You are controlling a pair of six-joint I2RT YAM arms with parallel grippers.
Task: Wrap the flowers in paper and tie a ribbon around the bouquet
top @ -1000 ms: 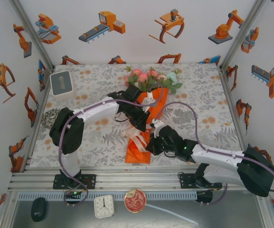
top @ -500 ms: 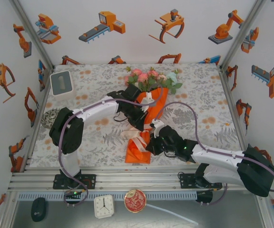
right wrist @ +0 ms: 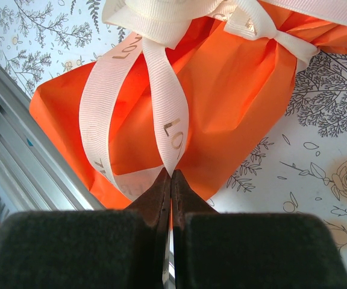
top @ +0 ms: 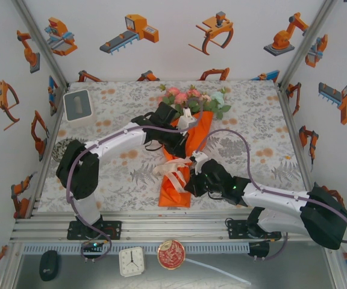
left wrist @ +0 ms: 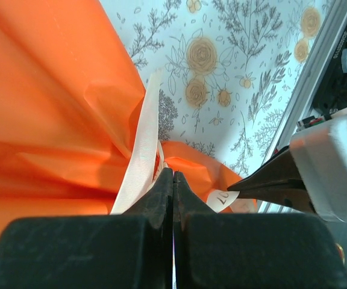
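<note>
Bouquet (top: 199, 131): lies flat on the floral tablecloth (top: 246, 120), mid-table, blooms toward the far wall, narrow end toward the arm bases.
Flowers (top: 191, 99): pink, cream and pale blue heads with green leaves, sticking out of the wide far end of the cone.
Paper (top: 175, 194): bright orange, wrapped around the stems; creased and gathered where the ribbon crosses it.
Ribbon (right wrist: 161, 78): cream-white, knotted around the lower part of the cone, with loops lying on the orange sheet; gold lettering shows on one loop.
Left gripper (left wrist: 173, 179): fingers pressed together, tips above a ribbon strand (left wrist: 142, 144) beside the gathered paper; it isn't pinched.
Right gripper (right wrist: 171, 176): fingers closed tight on the tip of a ribbon loop, just above the near end of the cone.
Spacing: both grippers sit close together over the bouquet's lower half.
</note>
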